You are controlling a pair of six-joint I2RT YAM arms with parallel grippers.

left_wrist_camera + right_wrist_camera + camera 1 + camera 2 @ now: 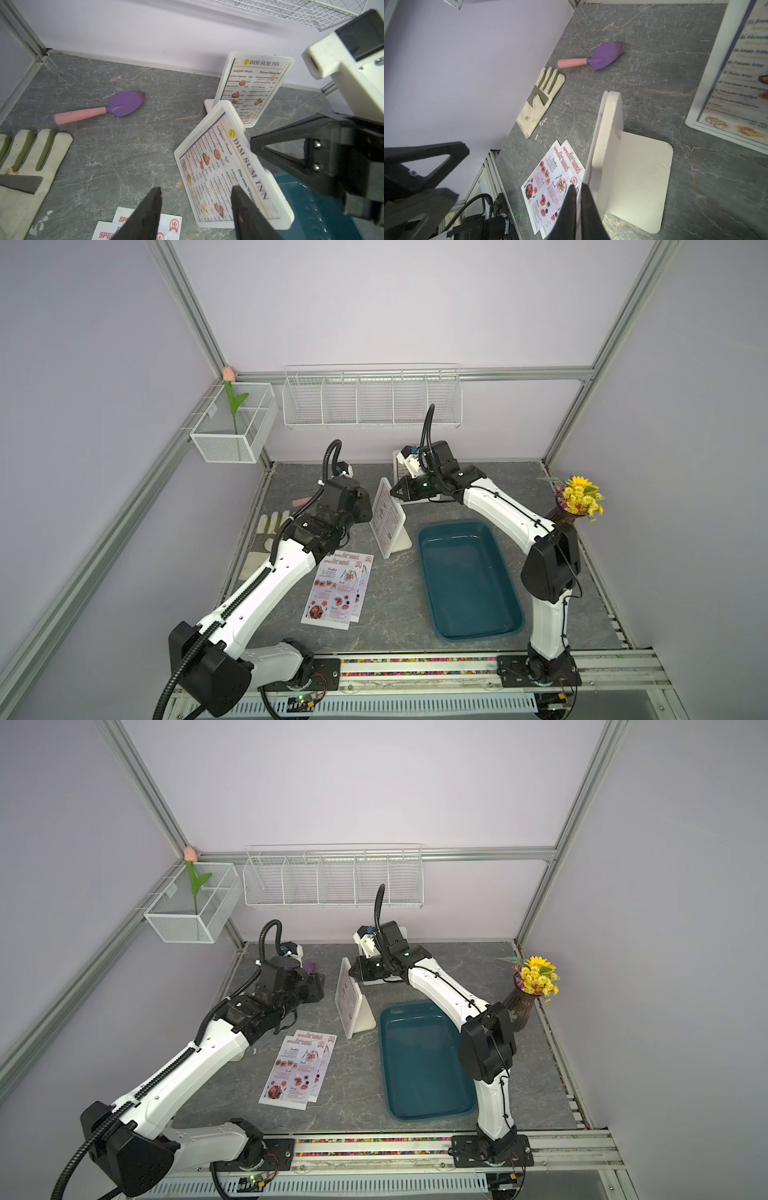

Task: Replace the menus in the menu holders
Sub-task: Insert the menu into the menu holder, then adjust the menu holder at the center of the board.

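Observation:
Two white menu holders stand mid-table, each with a "DIM SUM INN" menu inside. The near holder [218,166] [388,518] leans back; the far holder [255,87] stands behind it, mostly hidden by my right arm in both top views. Two red-headed "SPECIAL MENU" sheets [338,591] [550,182] lie overlapped on the table in front. My right gripper [577,187] [392,490] is at the near holder's top edge, fingers a thin slit apart; whether they pinch the sheet is unclear. My left gripper [196,193] is open and empty, low before that holder's face.
A teal tray [469,580] lies right of the near holder. A purple trowel with a pink handle [99,108] and a work glove [27,166] lie at the left. A vase of yellow flowers [577,502] stands far right. Wire racks [372,400] hang on the back wall.

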